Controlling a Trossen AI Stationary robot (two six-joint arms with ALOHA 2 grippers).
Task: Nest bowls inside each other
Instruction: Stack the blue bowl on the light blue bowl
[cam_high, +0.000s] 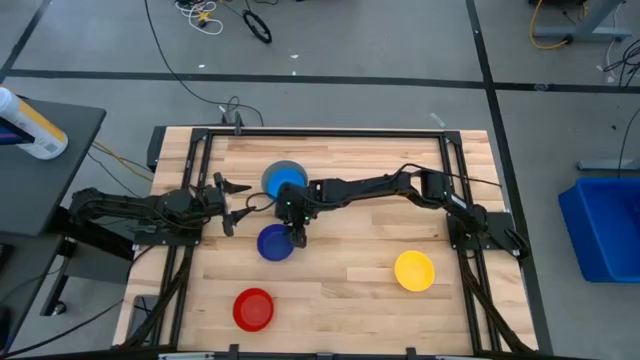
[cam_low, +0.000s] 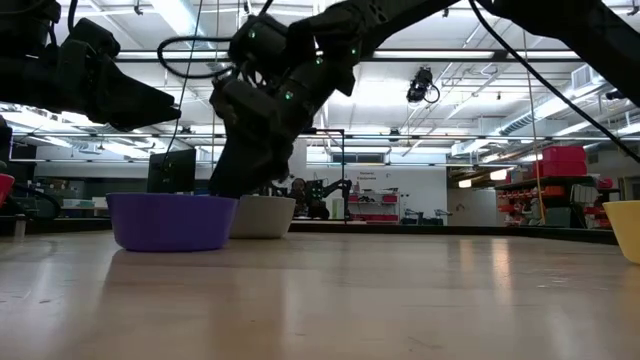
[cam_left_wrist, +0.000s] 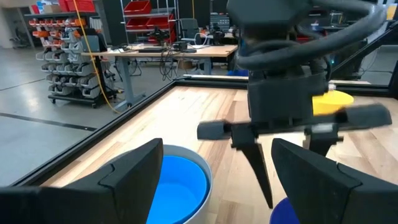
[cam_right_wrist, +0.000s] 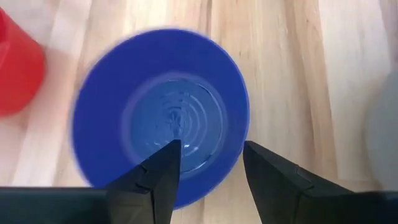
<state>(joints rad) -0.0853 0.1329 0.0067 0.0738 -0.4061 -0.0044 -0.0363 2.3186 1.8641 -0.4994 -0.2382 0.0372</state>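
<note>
The dark blue bowl (cam_high: 274, 244) (cam_right_wrist: 158, 115) stands upright on the wooden table. My right gripper (cam_right_wrist: 210, 149) (cam_high: 298, 236) hangs open over the bowl's right side, pointing slantwise down. One finger is above the bowl's inside and the other just outside its rim; no touch shows. The light blue bowl (cam_high: 288, 181) (cam_left_wrist: 177, 186) sits nested in the grey bowl (cam_high: 272, 170) behind it. The yellow bowl (cam_high: 414, 270) and the red bowl (cam_high: 253, 309) stand apart nearer the front. My left gripper (cam_high: 240, 203) (cam_left_wrist: 217, 180) waits open at the left, level, facing the nested pair.
A black frame (cam_high: 190, 190) borders the wooden table. The right arm (cam_high: 380, 186) stretches across the table's middle from the right. Bare wood (cam_high: 340, 290) lies between the red and yellow bowls. A blue bin (cam_high: 605, 225) stands on the floor to the right.
</note>
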